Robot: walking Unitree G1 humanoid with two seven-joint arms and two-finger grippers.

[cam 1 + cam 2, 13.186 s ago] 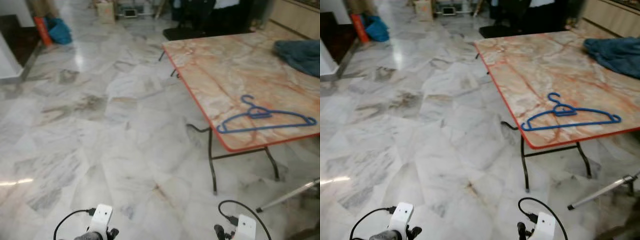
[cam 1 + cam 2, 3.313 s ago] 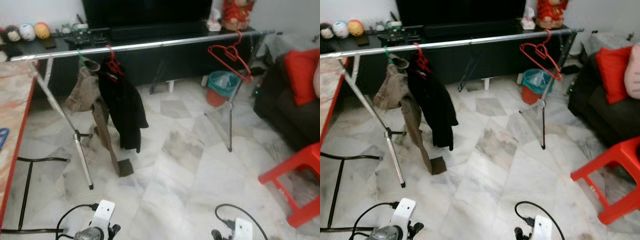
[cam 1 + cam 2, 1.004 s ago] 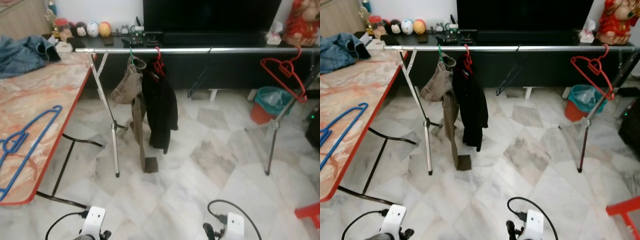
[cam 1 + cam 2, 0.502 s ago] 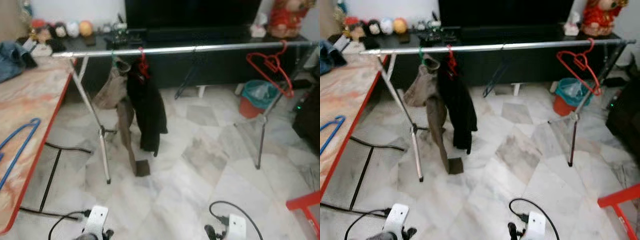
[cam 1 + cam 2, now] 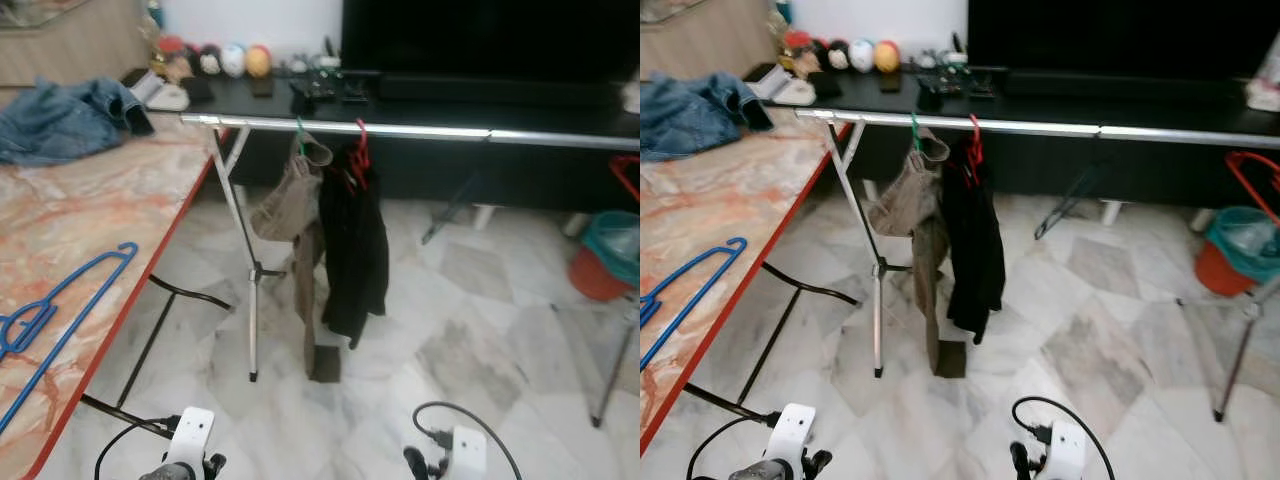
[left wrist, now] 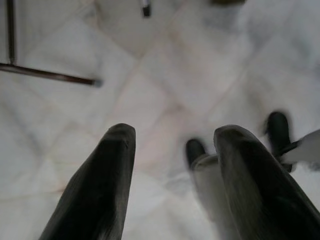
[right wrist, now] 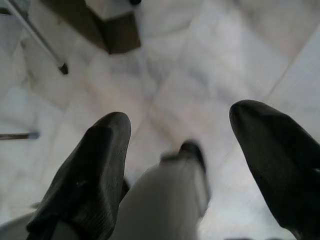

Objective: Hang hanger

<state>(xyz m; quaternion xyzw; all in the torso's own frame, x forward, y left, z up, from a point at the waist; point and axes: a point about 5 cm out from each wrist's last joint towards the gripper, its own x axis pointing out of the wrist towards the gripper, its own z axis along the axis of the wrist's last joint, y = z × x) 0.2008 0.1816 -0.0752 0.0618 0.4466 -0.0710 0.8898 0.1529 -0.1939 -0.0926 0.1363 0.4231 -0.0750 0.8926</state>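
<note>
Nothing picked up yet: blue hanger [image 5: 62, 303] lying flat at 9 o'clock on the worktop [image 5: 70, 215], near its red edge, hook end toward the near-left. Left gripper [image 6: 172, 165] hanging low over the marble floor [image 5: 450, 340], jaws spread, holding nothing. Right gripper [image 7: 177, 150] likewise low, jaws wide apart, empty.

Likely trouble, judged from here: flat thin plastic on a smooth top, hard to get a finger under; could slide off the edge and drop if nudged sideways. Could also snag the hook when lifting by one end. At the rail [image 5: 400, 129], at 12 o'clock, risk of brushing the brown garment [image 5: 290, 195] and black garment [image 5: 355, 245] already hanging there, or of clipping the stand's thin leg [image 5: 252, 300] while walking, tipping the rack. Cables at both wrists could catch too.

Room: pale veined marble tiles, glossy. Dark low cabinet [image 5: 480, 95] behind the rail, small figures [image 5: 230, 60] on top. Denim cloth [image 5: 65, 118] heaped at 10 o'clock on the worktop. Teal-lined orange bin [image 5: 608, 258] at 3 o'clock.
</note>
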